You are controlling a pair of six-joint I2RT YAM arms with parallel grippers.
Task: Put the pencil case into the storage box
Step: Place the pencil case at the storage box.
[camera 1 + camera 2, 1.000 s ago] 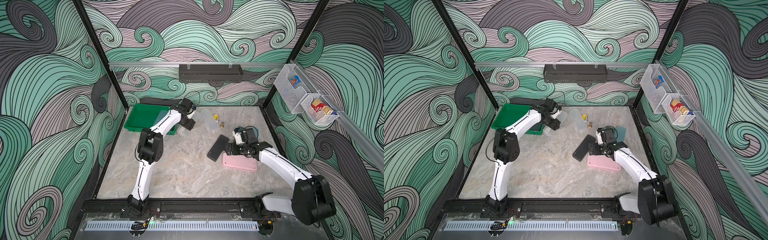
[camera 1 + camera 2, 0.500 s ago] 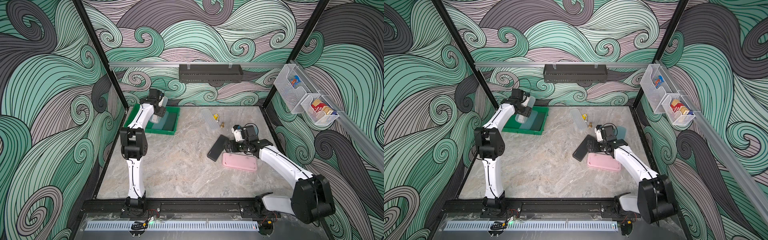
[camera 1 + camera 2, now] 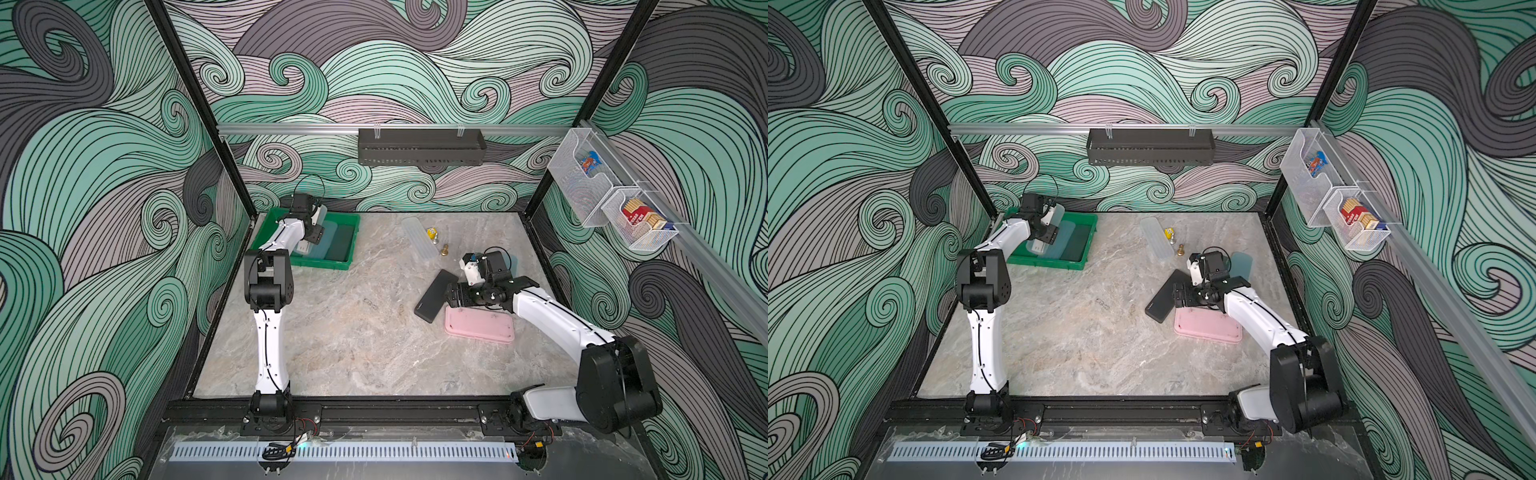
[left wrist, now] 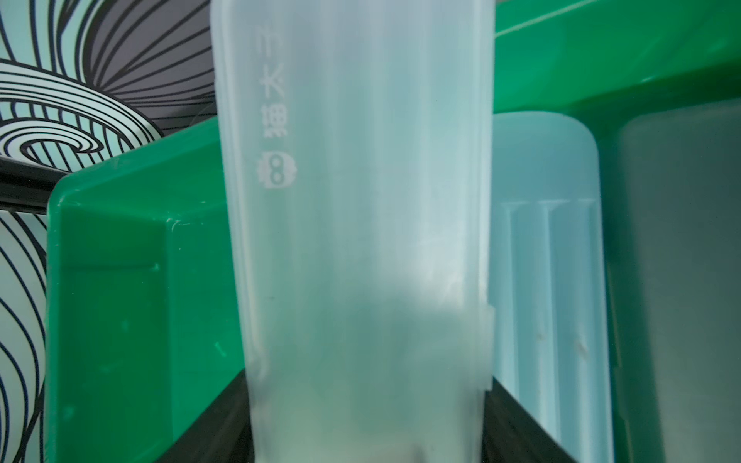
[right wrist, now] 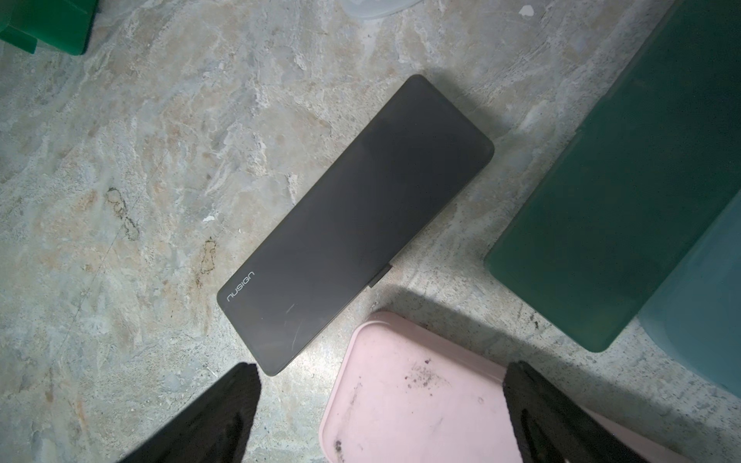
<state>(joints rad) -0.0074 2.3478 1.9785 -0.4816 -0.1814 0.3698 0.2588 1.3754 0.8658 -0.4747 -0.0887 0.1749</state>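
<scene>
Since 1 second ago the left arm has swung across the storage box (image 3: 328,264) from its right edge to its left half, carrying the frosted pencil case (image 4: 353,200). The right arm has hardly shifted.

The left gripper (image 4: 369,405) is clamped on that case. Both black fingers (image 4: 216,425) press its long sides across the narrow width near the middle, so its length sticks out on both sides of the fingers. Green box wall shows beside and beyond the fingertips. Whether the case's far end touches the box cannot be told. Just beside the held case lie 2 others, flat in the box: a light blue case (image 4: 541,280), then a dark case (image 4: 681,280) further out.

The right gripper (image 5: 381,373) hangs above the table (image 5: 120,160) with its fingers spread wide and nothing between them. The black pencil case (image 5: 357,224) lies just beyond the fingertips, and the corner of a pink case (image 5: 421,401) lies below the gap.

The frosted case looks like a hollow shell of hard plastic: light, stiff and smooth, so probably slippery under the pads. Squeezing the long sides suits it, since the flat lid would likely flex. This hold near the middle should tip less than an end grip. Release should probably wait until it hangs low and level over the bare strip of box floor.
</scene>
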